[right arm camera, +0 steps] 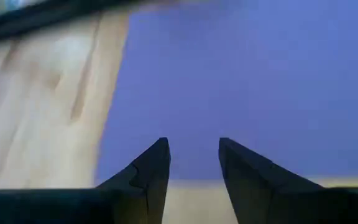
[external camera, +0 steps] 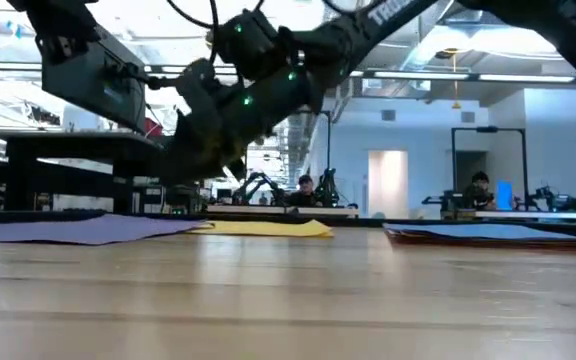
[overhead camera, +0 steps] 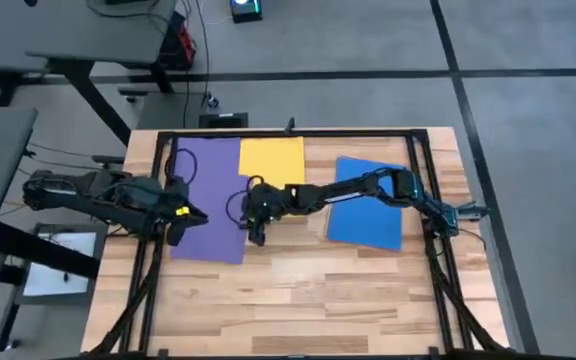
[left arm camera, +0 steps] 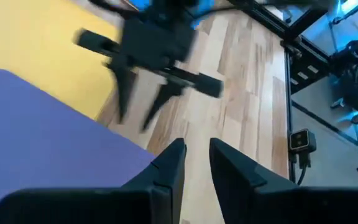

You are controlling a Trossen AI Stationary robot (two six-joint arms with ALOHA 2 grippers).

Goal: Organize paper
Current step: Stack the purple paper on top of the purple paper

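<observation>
From above, three sheets lie on the wooden bench [overhead camera: 298, 300]: the purple sheet [overhead camera: 208, 205] at the left, the yellow sheet [overhead camera: 271, 160] just beside it toward the back, and the blue sheet [overhead camera: 366, 205] off to the right, apart from the other two. The left gripper [overhead camera: 196, 222] sits over the purple sheet's near half, and the right gripper [overhead camera: 255, 232] reaches right across the blue sheet to hang by the purple sheet's right edge. Down at bench height, the purple sheet [external camera: 78, 229] rides up a little at its edge, the yellow sheet [external camera: 263, 228] lies behind it, the blue sheet [external camera: 493, 232] lies flat on the right, and one dark arm hangs low over the middle; people sit at desks in the room behind. On the left wrist, the left gripper [left arm camera: 196, 163] has its jaws slightly apart, gripping nothing, above the purple sheet's [left arm camera: 48, 140] edge, with the right gripper [left arm camera: 143, 112] ahead, jaws spread. On the right wrist, the right gripper [right arm camera: 193, 158] holds its jaws spread and empty over the purple sheet [right arm camera: 241, 74], bare wood to one side.
</observation>
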